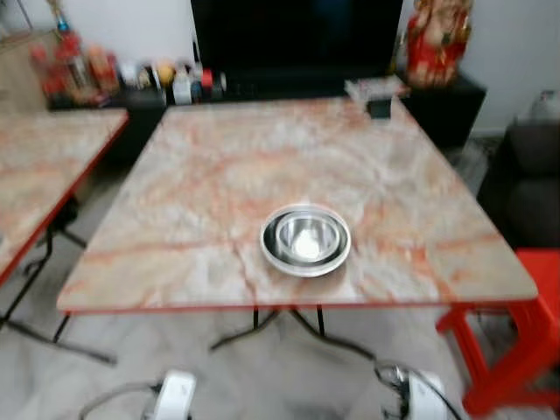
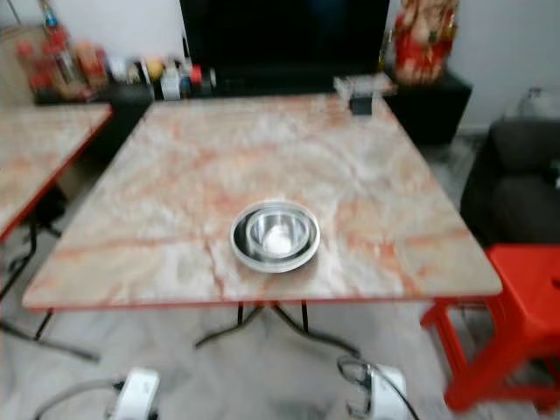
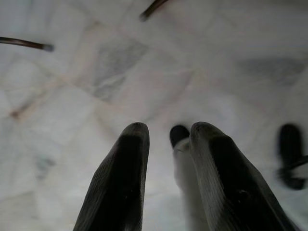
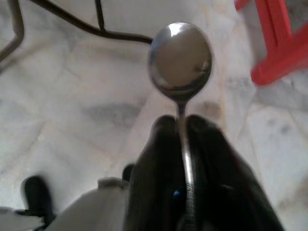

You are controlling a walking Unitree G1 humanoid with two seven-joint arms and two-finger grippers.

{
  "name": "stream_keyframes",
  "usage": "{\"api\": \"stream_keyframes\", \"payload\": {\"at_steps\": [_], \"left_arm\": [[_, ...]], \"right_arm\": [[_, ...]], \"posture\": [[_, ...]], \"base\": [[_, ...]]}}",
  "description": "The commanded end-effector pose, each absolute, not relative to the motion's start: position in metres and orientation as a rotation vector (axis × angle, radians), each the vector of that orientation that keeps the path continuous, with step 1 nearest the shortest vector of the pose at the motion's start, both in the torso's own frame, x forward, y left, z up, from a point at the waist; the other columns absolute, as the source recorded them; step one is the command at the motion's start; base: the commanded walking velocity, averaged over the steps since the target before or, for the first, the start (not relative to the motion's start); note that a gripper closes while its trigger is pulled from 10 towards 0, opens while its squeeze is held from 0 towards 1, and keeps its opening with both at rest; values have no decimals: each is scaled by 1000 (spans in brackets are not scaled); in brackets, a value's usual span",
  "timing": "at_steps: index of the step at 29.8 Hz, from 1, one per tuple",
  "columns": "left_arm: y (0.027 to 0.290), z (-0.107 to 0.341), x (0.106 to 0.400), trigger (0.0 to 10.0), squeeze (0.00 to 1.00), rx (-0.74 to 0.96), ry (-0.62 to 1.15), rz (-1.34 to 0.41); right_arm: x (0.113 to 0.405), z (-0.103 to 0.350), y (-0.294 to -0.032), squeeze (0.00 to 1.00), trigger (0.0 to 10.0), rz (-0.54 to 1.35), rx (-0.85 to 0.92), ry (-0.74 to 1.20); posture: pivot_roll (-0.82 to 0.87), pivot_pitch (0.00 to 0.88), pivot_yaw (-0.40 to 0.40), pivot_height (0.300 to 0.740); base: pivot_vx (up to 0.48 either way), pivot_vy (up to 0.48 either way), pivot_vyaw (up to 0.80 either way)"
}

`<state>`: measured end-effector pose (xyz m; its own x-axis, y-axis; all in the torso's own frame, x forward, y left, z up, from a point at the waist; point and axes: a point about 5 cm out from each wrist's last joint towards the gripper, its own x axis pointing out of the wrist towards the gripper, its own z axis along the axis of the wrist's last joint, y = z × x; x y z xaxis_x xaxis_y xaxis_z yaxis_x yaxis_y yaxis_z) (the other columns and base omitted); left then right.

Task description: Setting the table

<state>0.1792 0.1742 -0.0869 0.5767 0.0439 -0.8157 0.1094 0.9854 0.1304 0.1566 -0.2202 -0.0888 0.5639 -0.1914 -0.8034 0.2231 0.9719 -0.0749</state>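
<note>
A steel bowl (image 1: 305, 237) sits in a larger steel bowl (image 1: 274, 255) near the front edge of the marble-patterned table (image 1: 219, 175). My right gripper (image 4: 181, 126) is shut on the handle of a metal spoon (image 4: 180, 57), whose bowl sticks out past the fingertips, over the floor below the table. My left gripper (image 3: 168, 134) hangs low over the floor with its fingers (image 3: 126, 163) slightly apart and nothing between them. Both arms (image 1: 175, 394) show at the bottom of the head views.
A red plastic stool (image 2: 525, 306) stands right of the table, with a dark sofa (image 2: 512, 188) behind it. A second table (image 1: 44, 166) is on the left. Against the far wall are a TV cabinet (image 1: 289, 87) with bottles (image 1: 79, 70) and a red statue (image 1: 435, 39).
</note>
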Motion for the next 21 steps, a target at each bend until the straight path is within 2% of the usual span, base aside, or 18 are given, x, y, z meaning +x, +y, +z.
{"api": "stream_keyframes", "payload": {"at_steps": [1, 18, 21], "left_arm": [[190, -86, 177, 10000, 0, 193, 968, -5], [192, -86, 176, 10000, 0, 205, 969, -19], [194, -86, 177, 10000, 0, 219, 969, -24]], "right_arm": [[171, -84, -209, 0, 10000, -220, 52, 889], [152, -90, -210, 0, 10000, -282, 62, 869], [145, -87, -213, 0, 10000, -296, -15, 784]], "posture": [[-41, 0, 11, 740], [-60, 0, 36, 740], [-73, 0, 48, 740]], "base": [[0, 0, 0], [0, 0, 0], [0, 0, 0]]}}
